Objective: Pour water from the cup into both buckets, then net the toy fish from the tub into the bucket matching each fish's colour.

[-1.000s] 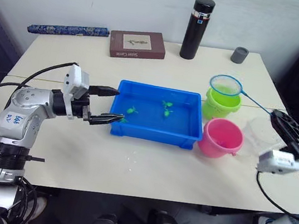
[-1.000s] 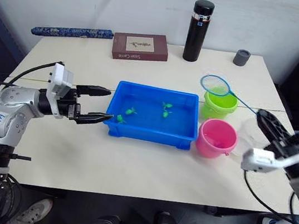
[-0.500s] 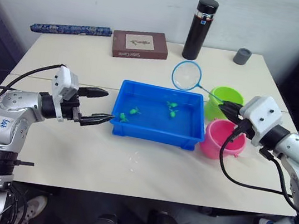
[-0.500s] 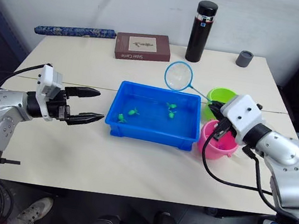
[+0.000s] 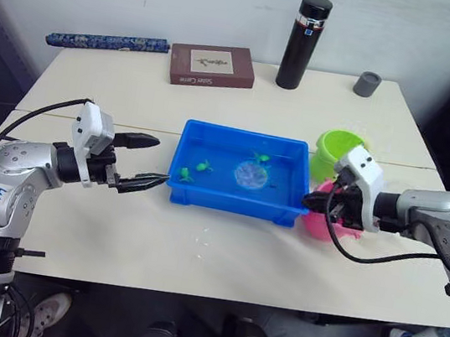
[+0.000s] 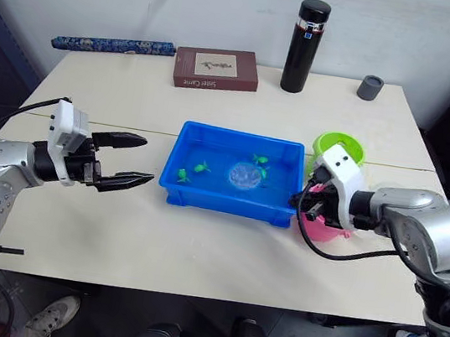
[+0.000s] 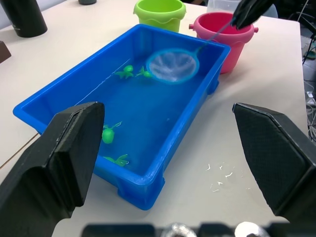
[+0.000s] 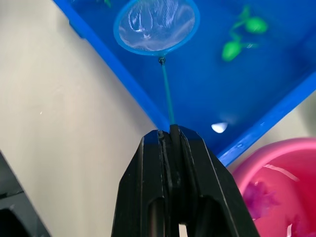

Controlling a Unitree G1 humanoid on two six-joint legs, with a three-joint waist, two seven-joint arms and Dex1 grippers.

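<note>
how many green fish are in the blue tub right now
4 green fish in the tub: two side by side next to the net, two near the left gripper's end. More may hide under the net.

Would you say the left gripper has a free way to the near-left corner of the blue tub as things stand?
Probably yes. The left gripper hangs open beside the tub, nothing lying between them; the net, held by the right gripper, sits further right.
</note>
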